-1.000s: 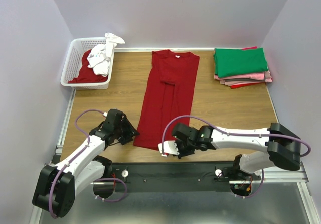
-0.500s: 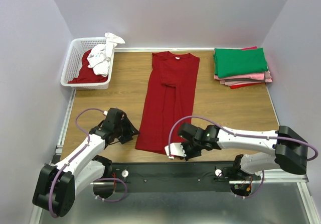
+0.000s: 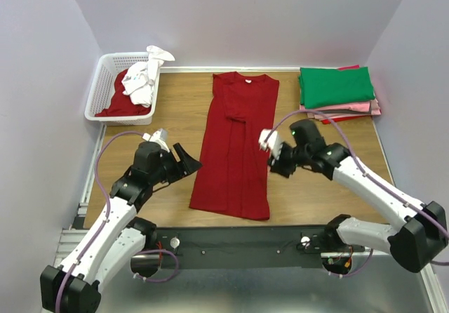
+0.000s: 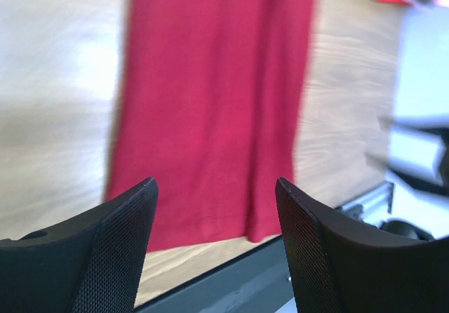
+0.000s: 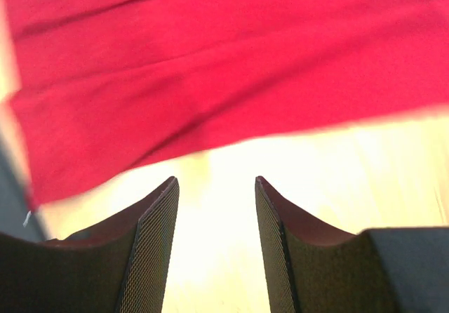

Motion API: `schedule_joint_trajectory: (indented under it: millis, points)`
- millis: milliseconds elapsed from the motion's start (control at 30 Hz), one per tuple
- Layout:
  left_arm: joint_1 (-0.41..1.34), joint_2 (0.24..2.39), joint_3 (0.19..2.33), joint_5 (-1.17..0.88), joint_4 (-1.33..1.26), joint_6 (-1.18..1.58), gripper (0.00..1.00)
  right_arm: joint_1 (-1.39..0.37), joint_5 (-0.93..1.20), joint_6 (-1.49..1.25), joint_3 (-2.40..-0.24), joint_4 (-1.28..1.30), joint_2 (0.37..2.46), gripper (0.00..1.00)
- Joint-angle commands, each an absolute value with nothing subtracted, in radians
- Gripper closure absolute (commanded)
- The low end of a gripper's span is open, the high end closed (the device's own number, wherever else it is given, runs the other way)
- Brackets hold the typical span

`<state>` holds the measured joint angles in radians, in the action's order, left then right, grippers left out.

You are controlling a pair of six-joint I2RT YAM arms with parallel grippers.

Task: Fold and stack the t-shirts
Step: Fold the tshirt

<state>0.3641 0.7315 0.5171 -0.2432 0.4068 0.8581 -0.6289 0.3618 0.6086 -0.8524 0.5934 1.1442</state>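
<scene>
**Top external view.** Compared with one second earlier, the right gripper [image 3: 276,164] is no longer sitting at the near hem of the dark red t-shirt [image 3: 235,148]. It is now hovering beside the shirt's right edge, about halfway along its length. The left gripper [image 3: 188,164] has lifted and is now hanging just off the shirt's left edge, near the hem. The near hem, drawn in narrow before, is now lying wider and squarer. Both grippers are standing with fingers spread and are carrying nothing.

The shirt is lying flat in the middle of the wooden table [image 3: 316,165], sleeves folded inward. Its long axis is running from near to far, slanting slightly leftward at the near end. The collar with the small white label is pointing away from the arm bases.

A white basket [image 3: 98,92] at far left is holding a white t-shirt [image 3: 140,81] and a red one [image 3: 116,102]. A folded stack at far right is showing a green t-shirt [image 3: 335,86] on top.

**Left wrist view.** The left gripper [image 4: 215,187] is standing wide apart beside the dark red t-shirt [image 4: 217,102], touching nothing. The picture is blurring with motion.

**Right wrist view.** The right gripper [image 5: 215,183] is standing partly spread with nothing between the jaws. It is hovering over bare tabletop [image 5: 224,257], beside the edge of the dark red t-shirt [image 5: 210,67].
</scene>
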Motion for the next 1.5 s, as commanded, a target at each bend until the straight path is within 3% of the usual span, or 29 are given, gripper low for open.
schedule_joint_trajectory:
  millis: [0,167,367,833,1200,1467]
  points:
    - [0.367,0.658,0.52,-0.377,0.267,0.764,0.24,-0.447,0.388,0.378,-0.816,0.422,1.192,0.46]
    - [0.368,0.649,0.46,-0.42,0.23,0.741,0.24,-0.183,0.633,0.175,-0.922,0.4,1.452,0.49]
    - [0.393,0.609,0.38,-0.534,0.144,0.767,0.27,-0.178,0.646,0.126,-1.028,0.403,1.663,0.52]
    - [0.616,0.817,0.417,-0.446,0.077,0.79,0.34,-0.178,0.638,0.055,-1.247,0.391,1.956,0.54]
    - [0.914,1.104,0.495,-0.345,-0.074,0.83,0.37,-0.179,0.6,0.026,-1.324,0.382,2.048,0.54]
    - [1.031,1.327,0.584,-0.359,-0.192,0.821,0.47,-0.179,0.58,0.02,-1.335,0.377,2.072,0.58]
